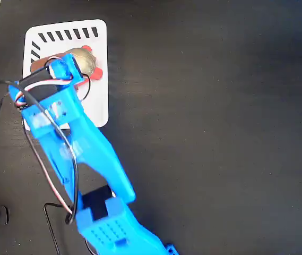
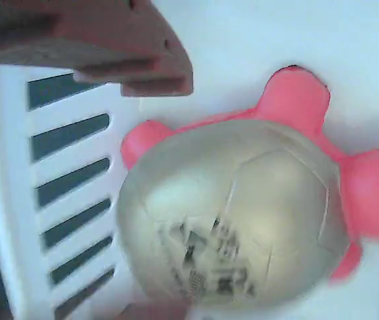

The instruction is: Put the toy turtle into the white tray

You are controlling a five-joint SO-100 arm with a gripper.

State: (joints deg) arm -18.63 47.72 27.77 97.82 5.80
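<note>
The table (image 1: 219, 106) is a flat black surface that fills most of the fixed view. The blue arm (image 1: 82, 154) crosses it from the bottom edge of that view toward the upper left, with red, white and black wires (image 1: 60, 159) looped along its body.

The white tray (image 1: 98, 101) lies directly beneath the arm's front end. Its dark slanted slots (image 1: 68, 35) run along the edge beyond the gripper in the fixed view. In the wrist view the tray (image 2: 242, 33) fills the background, and a row of slots (image 2: 69, 170) lies left of the gripper.

The gripper (image 1: 66, 69) sits over the tray in the fixed view. In the wrist view one finger (image 2: 109, 47) occupies the upper left corner, and a blurred strip at the bottom edge is possibly the other finger. The turtle lies between these two parts. Whether the fingers press on it cannot be determined from either view.

The toy turtle (image 2: 236, 213) is inside the white tray, immediately below the gripper. Its grey-gold shell faces up and carries a dark printed mark. Its coral limbs project toward the top and right of the wrist view. In the fixed view the toy turtle (image 1: 87, 61) shows partly from under the gripper, on the tray's surface.
</note>
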